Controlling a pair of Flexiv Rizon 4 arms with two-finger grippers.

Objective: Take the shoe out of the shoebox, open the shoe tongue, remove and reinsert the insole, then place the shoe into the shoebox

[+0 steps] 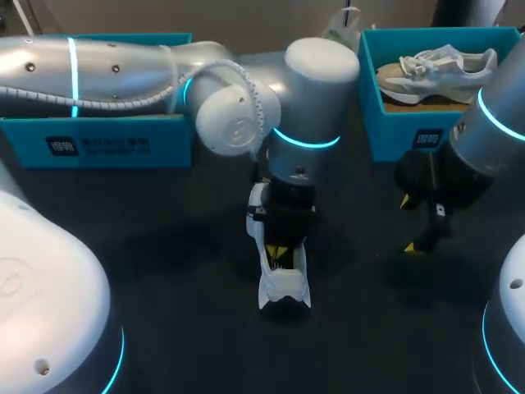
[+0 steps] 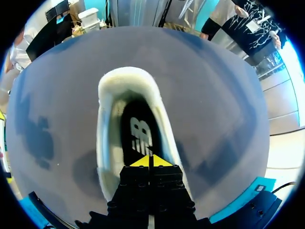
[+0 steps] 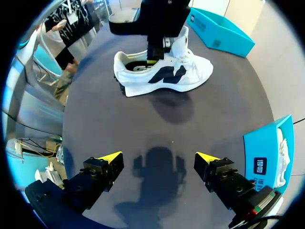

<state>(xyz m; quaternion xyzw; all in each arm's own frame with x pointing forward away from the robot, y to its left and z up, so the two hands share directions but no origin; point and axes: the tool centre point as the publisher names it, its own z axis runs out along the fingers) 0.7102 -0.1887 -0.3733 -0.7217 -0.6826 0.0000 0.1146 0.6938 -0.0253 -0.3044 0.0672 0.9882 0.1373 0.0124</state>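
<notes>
Dark tabletop [image 1: 164, 246] carries all task items. Nearest the robot, the white shoe [image 1: 283, 283] stands on its sole at mid-table, outside any box, so step 1 (extraction) rates as done. The left gripper [image 2: 151, 161] is down in the shoe's opening, yellow tips pressed together w/ no gap, directly over the insole [image 2: 138, 129], which lies inside the shoe. Whether the tips pinch the insole's edge cannot be told. Tongue pos. is hidden by the arm, so step 2 is unconfirmed. Judged status: insole stage, approx. mid-task. Remaining are insole removal/refit (not verifiable as done) and return of the shoe to a box. The right gripper [image 3: 158, 160] hangs over bare table well to the side of the shoe, fingers spread wide, holding nothing. At the far edge, the left shoebox [image 1: 98, 144] is partly covered by the left arm, interior hidden. The right shoebox [image 1: 414, 139] holds a second shoe [image 1: 435, 70], beige.
</notes>
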